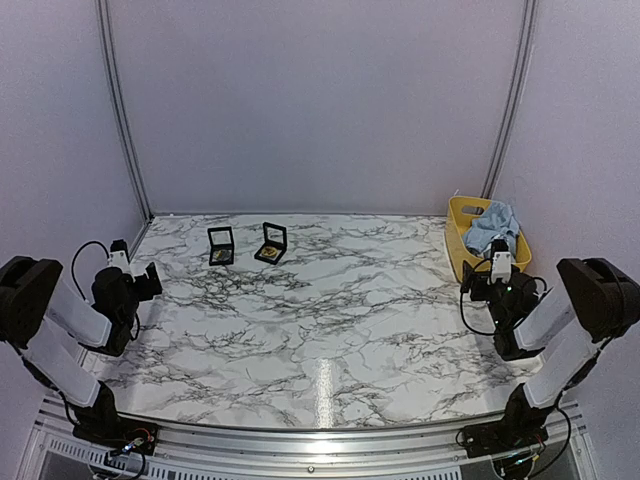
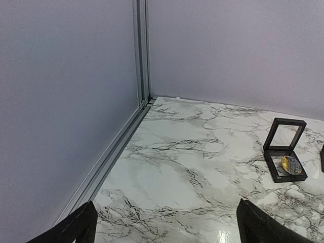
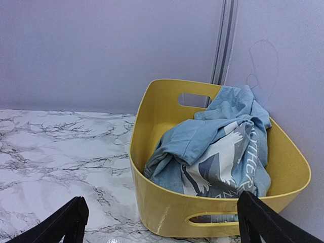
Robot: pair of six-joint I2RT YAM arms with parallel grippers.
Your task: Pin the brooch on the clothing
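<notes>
Overhead view spans the whole marble table; the low left wrist view shares its black case, the right wrist view looks closely at its yellow basket

Robot lab test cell. Plain pale lilac panel walls close in on three sides, joined by upright aluminium corner strips at 11 and 1 o'clock. White marble-pattern tabletop with grey veins sits behind a slotted aluminium frame rail at 6 o'clock. Two black-and-white robot arms are bolted there, left arm at 8 o'clock, right arm at 4 o'clock, with loose black cables looping off them. Staged props: yellow plastic tub with handle cut-outs at 2 o'clock holding a crumpled light blue T-shirt; small open black display case beside a second black case at 11 o'clock.
</notes>
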